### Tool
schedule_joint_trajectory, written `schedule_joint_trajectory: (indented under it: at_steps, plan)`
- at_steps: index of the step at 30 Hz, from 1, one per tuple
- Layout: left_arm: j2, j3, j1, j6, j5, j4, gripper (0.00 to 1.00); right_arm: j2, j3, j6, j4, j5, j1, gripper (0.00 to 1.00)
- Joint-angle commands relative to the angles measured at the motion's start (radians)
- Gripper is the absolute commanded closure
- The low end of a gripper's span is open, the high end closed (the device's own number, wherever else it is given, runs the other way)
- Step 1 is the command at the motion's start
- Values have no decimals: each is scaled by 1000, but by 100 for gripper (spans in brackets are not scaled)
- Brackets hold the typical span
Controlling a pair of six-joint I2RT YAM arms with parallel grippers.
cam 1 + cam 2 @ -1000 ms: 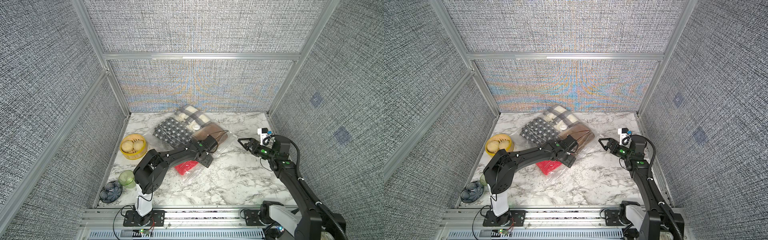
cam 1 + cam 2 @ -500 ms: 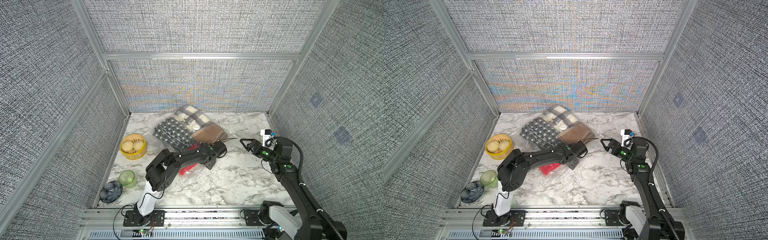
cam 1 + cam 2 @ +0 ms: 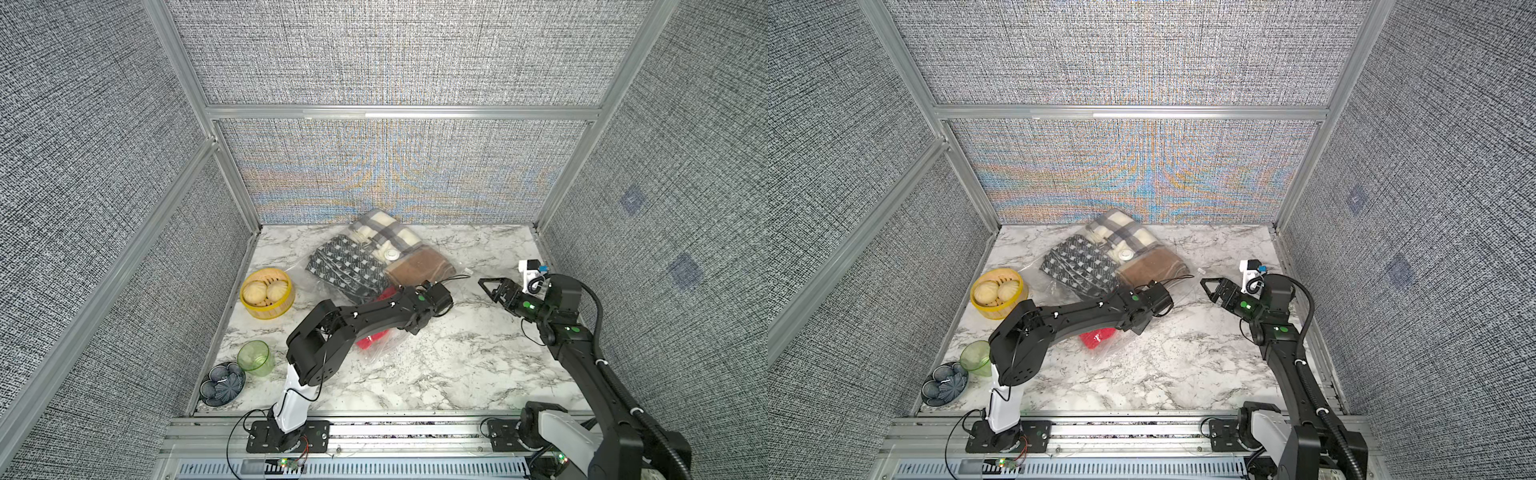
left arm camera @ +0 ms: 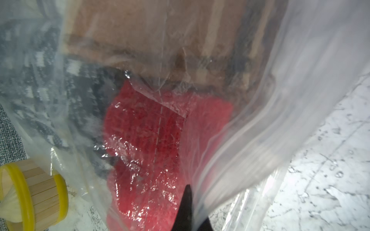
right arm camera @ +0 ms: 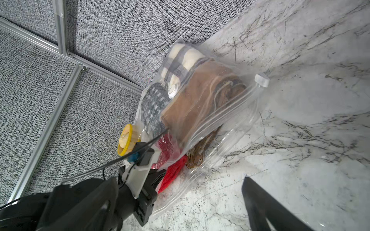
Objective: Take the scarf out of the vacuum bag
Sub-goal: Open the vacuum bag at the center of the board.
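Observation:
The clear vacuum bag (image 3: 380,353) (image 5: 236,124) lies at the back middle of the marble table, with its round white valve (image 3: 390,255) on top. Inside are several folded scarves: a cream-and-grey plaid one (image 3: 380,226), a black-and-white patterned one (image 3: 345,266), a brown one (image 3: 419,266) and a red one (image 3: 370,341) (image 4: 150,130) nearest the front. My left gripper (image 4: 189,208) is shut on a fold of the bag's film beside the red scarf. My right gripper (image 3: 488,289) (image 3: 1209,289) hovers open to the right of the bag, holding nothing.
A yellow bamboo steamer (image 3: 268,293) with buns stands left of the bag. A green cup (image 3: 254,357) and a dark flower-shaped dish (image 3: 223,383) sit at the front left. The bag's white zip slider (image 5: 261,79) is at its right corner. Fabric walls close three sides.
My left gripper turned in place at the bag's front and closed on the plastic film. The right arm shifted slightly and stayed open.

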Motion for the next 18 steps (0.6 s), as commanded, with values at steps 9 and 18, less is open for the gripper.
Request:
schedule_joint_trajectory:
  at_steps: [9,18]
  plan:
    - [-98,-33,3,-7,56,54,100,119,10,-65,40,172,274,14]
    - [-144,-65,29,-10,126,83,100,275,-50,-4,243,340,449,20]
